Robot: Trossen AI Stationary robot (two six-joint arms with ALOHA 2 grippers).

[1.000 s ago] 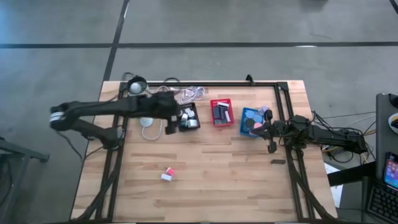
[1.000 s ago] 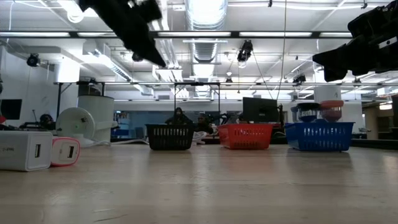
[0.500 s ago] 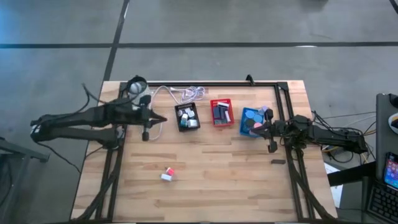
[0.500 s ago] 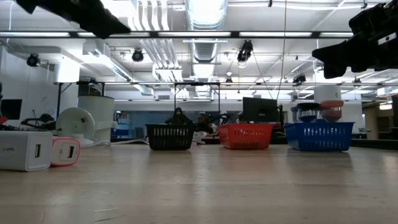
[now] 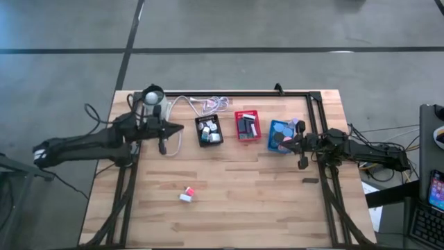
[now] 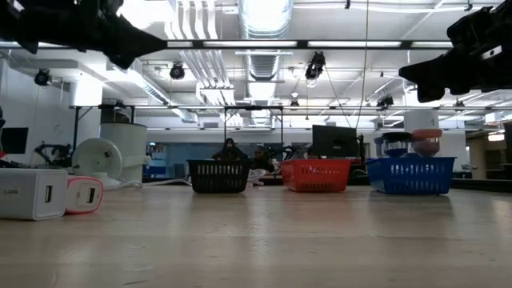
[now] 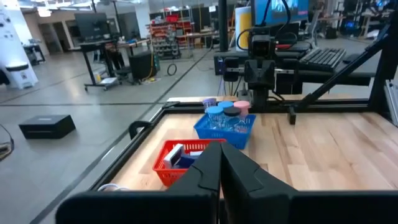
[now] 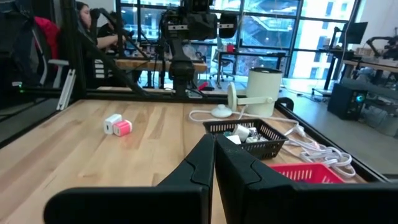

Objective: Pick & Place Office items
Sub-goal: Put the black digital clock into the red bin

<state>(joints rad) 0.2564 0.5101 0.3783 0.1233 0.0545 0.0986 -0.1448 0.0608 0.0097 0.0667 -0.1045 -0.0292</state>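
A white block and a pink block (image 5: 186,194) lie side by side on the bare wood near the table's middle, also visible as the white block (image 6: 32,193) and pink block (image 8: 122,127). A small dark rectangle (image 5: 310,180) lies by the right rail. My left gripper (image 5: 182,128) hangs shut and empty just left of the black tray (image 5: 209,130), above the table. My right gripper (image 5: 290,143) is shut and empty at the right side of the blue tray (image 5: 280,135), which holds small round jars with lids. In the wrist views the left gripper (image 7: 221,169) and the right gripper (image 8: 214,159) show closed fingertips.
The black, red (image 5: 246,126) and blue trays stand in a row along the far half of the table. A white coiled cable (image 5: 211,104) and a white round device (image 8: 261,88) sit at the far left. Black frame rails (image 5: 326,187) run along the table's sides.
My left gripper has drawn back from over the black tray toward the table's left edge and has shut its fingers on nothing. The right arm has kept still.
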